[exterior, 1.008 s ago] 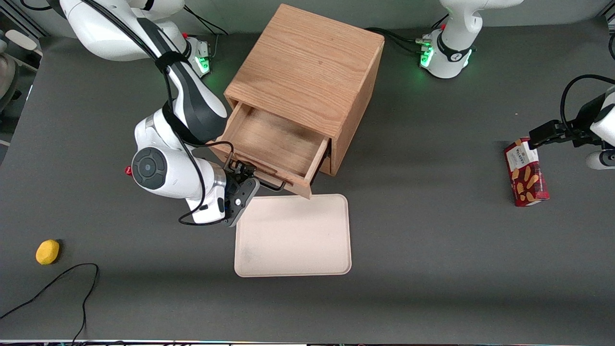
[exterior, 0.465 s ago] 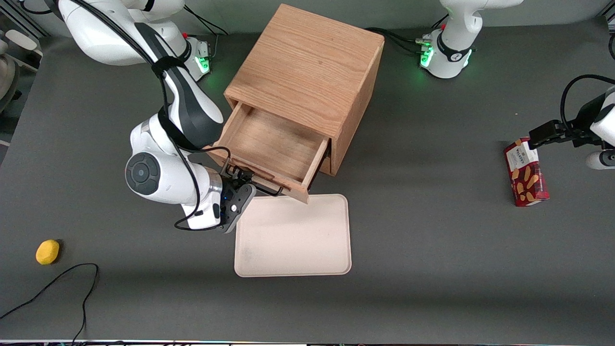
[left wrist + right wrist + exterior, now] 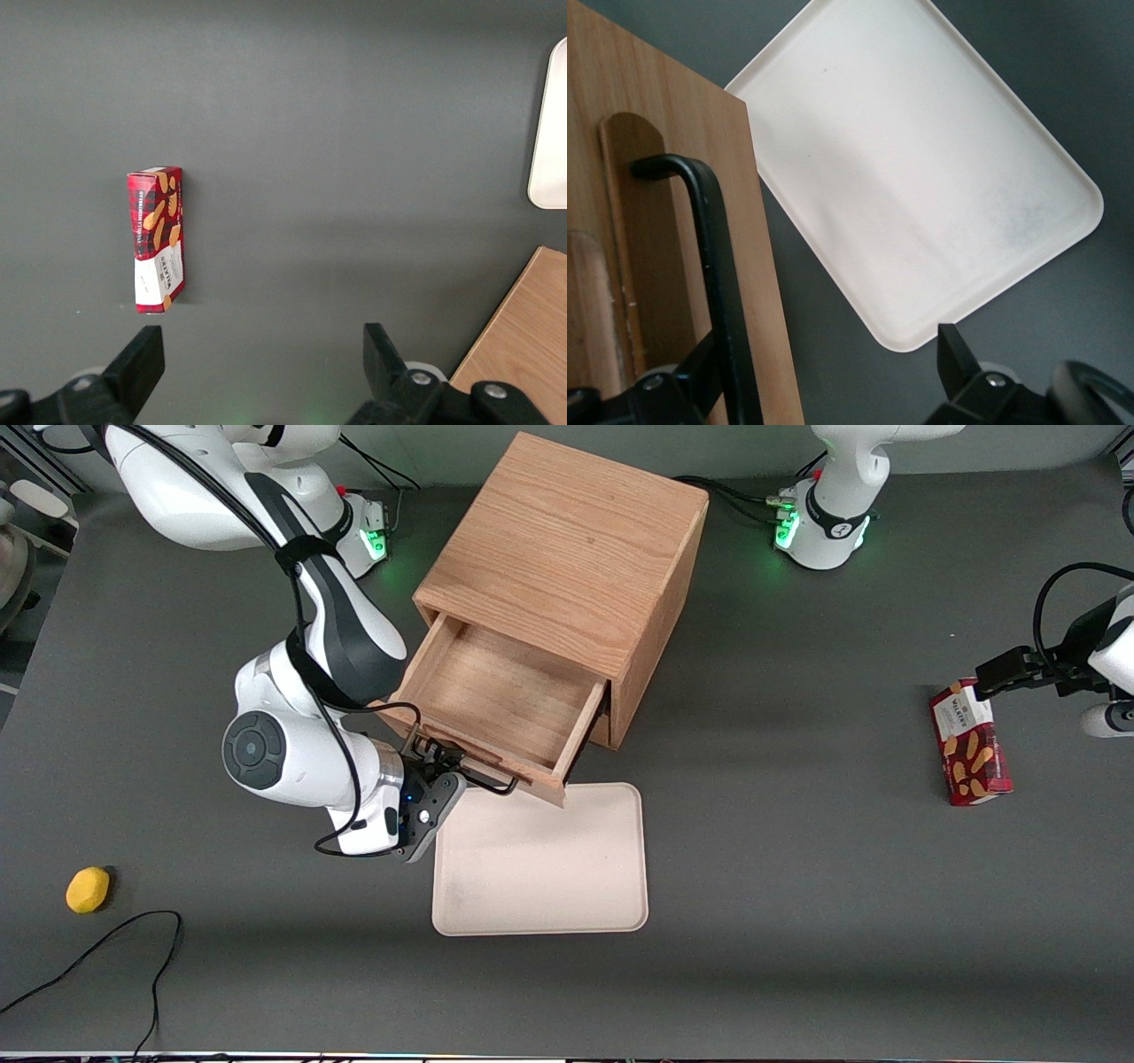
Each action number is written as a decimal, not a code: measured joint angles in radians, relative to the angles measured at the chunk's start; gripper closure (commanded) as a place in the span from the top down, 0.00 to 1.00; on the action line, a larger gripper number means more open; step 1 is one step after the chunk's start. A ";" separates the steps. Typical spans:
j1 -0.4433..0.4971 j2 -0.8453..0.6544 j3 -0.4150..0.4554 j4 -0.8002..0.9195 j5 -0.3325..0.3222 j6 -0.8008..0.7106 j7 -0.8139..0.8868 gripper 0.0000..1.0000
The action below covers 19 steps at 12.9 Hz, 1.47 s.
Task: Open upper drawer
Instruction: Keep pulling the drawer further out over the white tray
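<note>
Upper drawer [image 3: 496, 695] pulled farther out, claw [image 3: 440, 764] at handle [image 3: 713, 266]

Dark grey matte tabletop [image 3: 797, 886], evenly lit

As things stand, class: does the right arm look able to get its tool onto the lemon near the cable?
Probably yes. The tool sits at the upper drawer's black handle, fingers apart around the bar. The lemon lies toward the working arm's end, with only bare table between; it must leave the handle first.
</note>
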 measured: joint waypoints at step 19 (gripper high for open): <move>-0.038 0.041 0.000 0.056 0.000 0.051 -0.021 1.00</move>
